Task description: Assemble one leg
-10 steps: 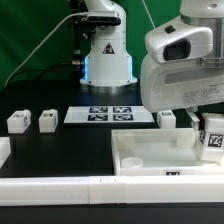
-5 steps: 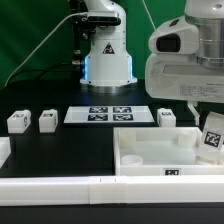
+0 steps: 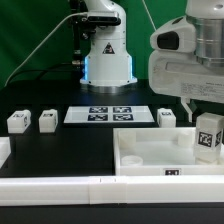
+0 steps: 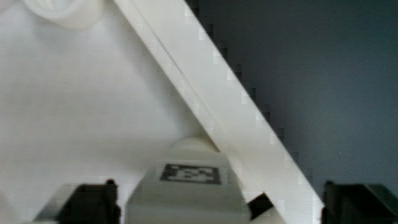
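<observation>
The jaws are opening around the leg (image 3: 208,138), a small white block whose black-and-white tag (image 3: 209,141) is turned toward the camera.

In the exterior view, the leg is upright beneath the bulky white arm (image 3: 190,60) at the exterior view's right, over the right end of the white tray-like piece (image 3: 150,158). Whether its lower end touches that piece cannot be told. Three like blocks are set on the black bench (image 3: 60,150). A second block (image 3: 18,121) and a third block (image 3: 47,120) are placed side by side at the exterior view's left. A fourth block (image 3: 167,117) is placed just behind the tray-like piece. The marker board (image 3: 110,113) is laid flat between the third and fourth blocks. A long white bar (image 3: 60,188) is laid along the near edge.

In the wrist view, the leg (image 4: 178,195) is shown between the two dark jaws, its tag (image 4: 192,172) facing the camera. Behind it the tray-like piece's pale floor (image 4: 71,110) is seen, crossed slantwise by a raised wall (image 4: 196,80). A round socket (image 4: 63,10) is partly shown. Beyond the wall the dark bench (image 4: 320,60) is seen.
</observation>
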### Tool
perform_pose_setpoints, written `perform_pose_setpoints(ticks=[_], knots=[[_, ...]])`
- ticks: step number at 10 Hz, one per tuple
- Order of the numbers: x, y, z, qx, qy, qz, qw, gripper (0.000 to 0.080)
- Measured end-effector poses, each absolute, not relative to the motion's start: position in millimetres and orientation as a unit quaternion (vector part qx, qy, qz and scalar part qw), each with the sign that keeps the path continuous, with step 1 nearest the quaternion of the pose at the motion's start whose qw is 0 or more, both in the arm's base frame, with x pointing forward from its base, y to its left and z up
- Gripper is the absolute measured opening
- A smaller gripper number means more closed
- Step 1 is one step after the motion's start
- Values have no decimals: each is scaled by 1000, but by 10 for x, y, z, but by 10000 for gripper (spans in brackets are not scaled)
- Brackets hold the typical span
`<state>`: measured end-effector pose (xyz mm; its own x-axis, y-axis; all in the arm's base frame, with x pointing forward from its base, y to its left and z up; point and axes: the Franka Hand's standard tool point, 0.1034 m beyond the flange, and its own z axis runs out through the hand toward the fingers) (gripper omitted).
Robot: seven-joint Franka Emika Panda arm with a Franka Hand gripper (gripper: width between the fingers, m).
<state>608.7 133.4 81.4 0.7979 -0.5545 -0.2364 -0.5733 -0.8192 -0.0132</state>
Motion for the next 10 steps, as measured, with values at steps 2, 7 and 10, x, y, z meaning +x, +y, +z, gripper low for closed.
perform_pose_setpoints(ticks=[2, 7, 10], knots=[[6052, 1331, 797, -962, 246, 114, 40, 646], [6105, 1238, 848, -988, -127, 83, 42, 649], [6116, 1236, 839, -959, -267, 73, 54, 649]])
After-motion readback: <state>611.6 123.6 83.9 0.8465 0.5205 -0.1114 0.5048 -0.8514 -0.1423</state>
